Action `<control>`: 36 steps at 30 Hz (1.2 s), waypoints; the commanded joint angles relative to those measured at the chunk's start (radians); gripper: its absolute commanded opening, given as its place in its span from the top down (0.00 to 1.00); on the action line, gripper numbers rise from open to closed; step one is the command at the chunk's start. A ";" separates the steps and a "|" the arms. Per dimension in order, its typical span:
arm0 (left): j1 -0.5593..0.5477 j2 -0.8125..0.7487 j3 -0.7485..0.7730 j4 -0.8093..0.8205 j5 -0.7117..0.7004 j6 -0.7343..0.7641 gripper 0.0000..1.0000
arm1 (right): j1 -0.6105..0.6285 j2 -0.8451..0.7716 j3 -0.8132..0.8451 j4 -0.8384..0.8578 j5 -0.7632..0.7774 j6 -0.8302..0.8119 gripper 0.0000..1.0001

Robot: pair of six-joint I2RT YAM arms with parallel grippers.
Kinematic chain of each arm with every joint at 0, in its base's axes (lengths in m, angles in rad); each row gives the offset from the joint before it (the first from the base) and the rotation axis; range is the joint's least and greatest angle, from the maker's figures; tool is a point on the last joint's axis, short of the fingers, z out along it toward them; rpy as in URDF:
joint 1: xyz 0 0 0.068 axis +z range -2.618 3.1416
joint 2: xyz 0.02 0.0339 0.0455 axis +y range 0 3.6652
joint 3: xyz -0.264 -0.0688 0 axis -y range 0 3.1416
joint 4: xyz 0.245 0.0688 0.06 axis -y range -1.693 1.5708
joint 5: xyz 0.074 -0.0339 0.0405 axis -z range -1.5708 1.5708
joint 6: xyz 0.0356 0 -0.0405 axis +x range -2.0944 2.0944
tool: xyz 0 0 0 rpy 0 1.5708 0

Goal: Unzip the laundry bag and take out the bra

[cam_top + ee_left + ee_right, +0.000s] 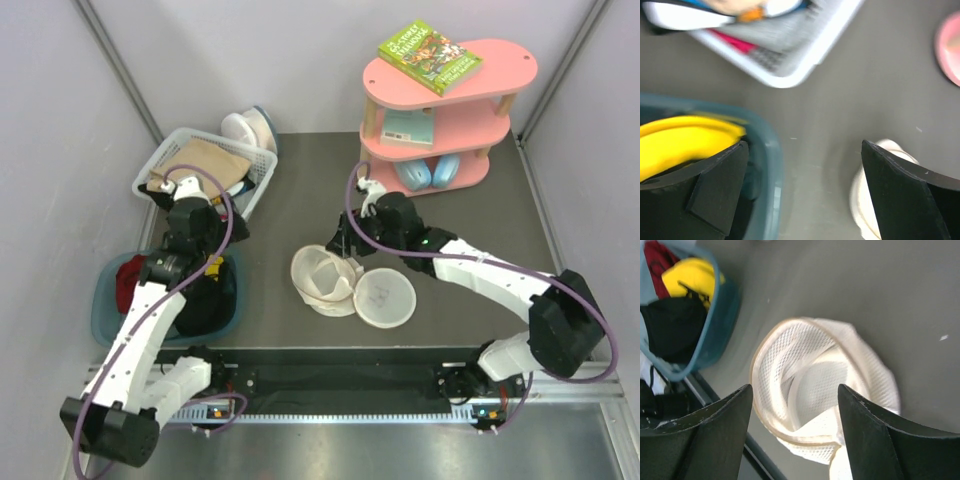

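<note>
Far left: one teal tub (pixel 98 310) with red, yellow and black cloth inside. Behind it, one white slatted basket (pixel 255 190) with a tan bundle. Above the tub's rim, left gripper (pixel 804 150), spread wide, nothing between the fingers. Mid-table, just right of the tub: laundry bag (pixel 350 285), cream-white mesh, unzipped and split into two round halves, side by side and touching. Left half open upward, tan zipper rim around crumpled white folds, contents not distinguishable from the mesh. Right half flat, with a small black mark, too small to read. Directly over the left half, right gripper (pixel 795 390), open wide, empty. Far right, at the back: one pink three-tier shelf (pixel 510 65). On top, one green book (pixel 430 57), cover lettering not legible; on the middle tier, one teal book (pixel 408 127).
</note>
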State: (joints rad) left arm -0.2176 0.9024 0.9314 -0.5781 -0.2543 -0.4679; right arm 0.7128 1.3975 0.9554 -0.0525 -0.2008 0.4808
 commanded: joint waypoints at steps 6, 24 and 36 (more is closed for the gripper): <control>-0.014 0.092 -0.175 0.366 0.452 -0.141 0.03 | 0.097 0.139 0.040 -0.016 0.006 0.045 0.35; -0.281 0.372 -0.305 0.472 0.423 -0.247 0.06 | 0.203 0.298 0.068 -0.141 0.139 0.028 0.39; -0.293 0.366 -0.344 0.524 0.464 -0.267 0.79 | 0.217 0.157 0.066 -0.240 0.282 0.044 0.35</control>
State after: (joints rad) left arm -0.5056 1.2770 0.6071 -0.1223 0.1818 -0.7261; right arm 0.9249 1.6627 0.9901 -0.2356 -0.0078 0.5182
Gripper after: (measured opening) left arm 0.297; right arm 0.633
